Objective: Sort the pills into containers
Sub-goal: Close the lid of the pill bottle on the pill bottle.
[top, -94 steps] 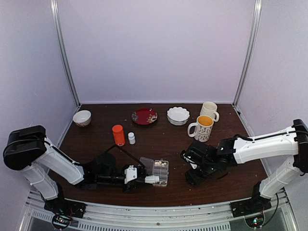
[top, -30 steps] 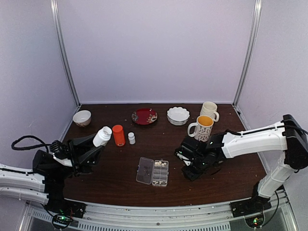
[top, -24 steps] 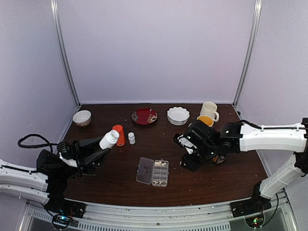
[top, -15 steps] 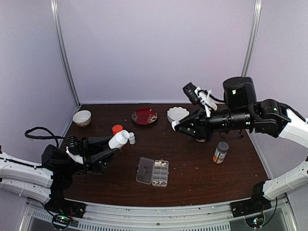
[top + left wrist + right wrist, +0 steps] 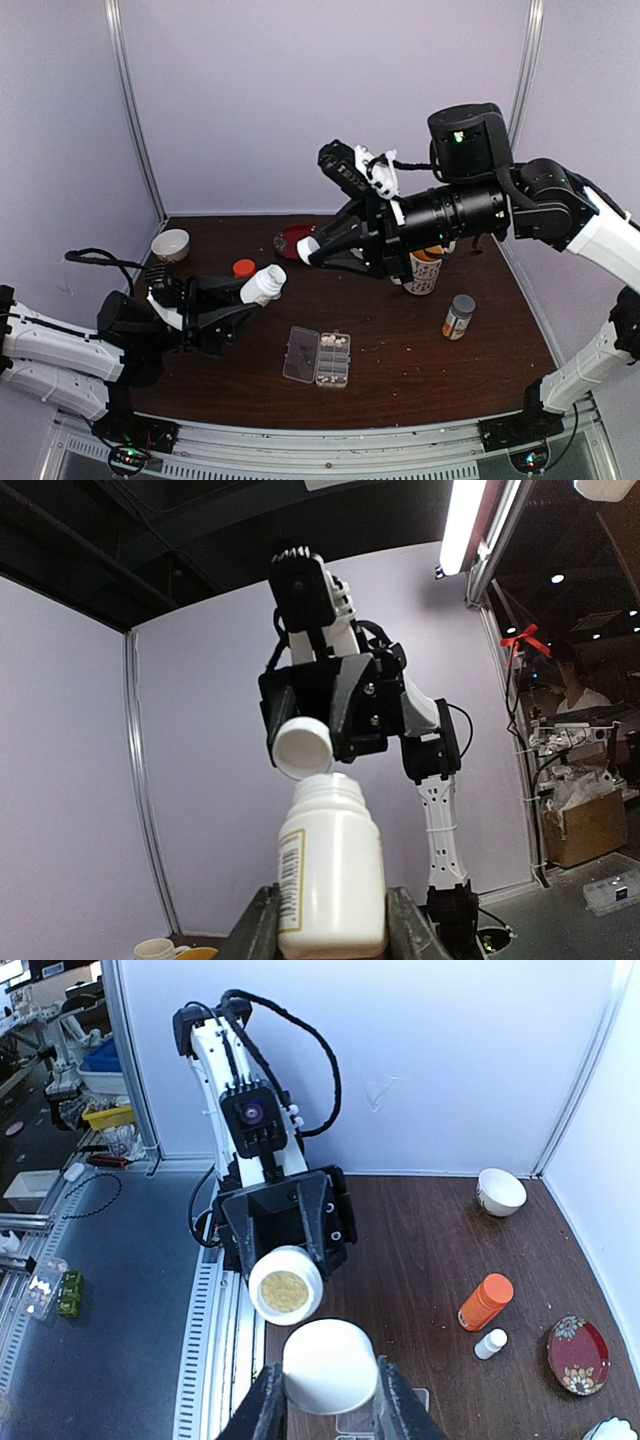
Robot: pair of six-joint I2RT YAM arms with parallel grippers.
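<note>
My left gripper (image 5: 252,294) is shut on a white bottle (image 5: 263,285) and holds it tilted above the table; it also shows in the left wrist view (image 5: 330,880). The bottle's mouth is open, with beige pills (image 5: 285,1291) inside. My right gripper (image 5: 312,250) is shut on a white cap (image 5: 308,250), held just off the bottle's mouth; the cap shows low in the right wrist view (image 5: 330,1365). The clear pill box (image 5: 303,355) lies open on the table with whitish pills (image 5: 334,343) in some cells.
An orange bottle (image 5: 242,267) stands behind the left gripper, with a small white bottle (image 5: 490,1343) beside it. An amber bottle (image 5: 458,316) stands at the right. A mug (image 5: 424,273), a red plate (image 5: 286,240) and a white bowl (image 5: 170,244) sit toward the back.
My left gripper has carried the white bottle up and slightly leftward. My right arm has risen from the table by the mug, left the amber bottle standing, and swung left with the cap.
</note>
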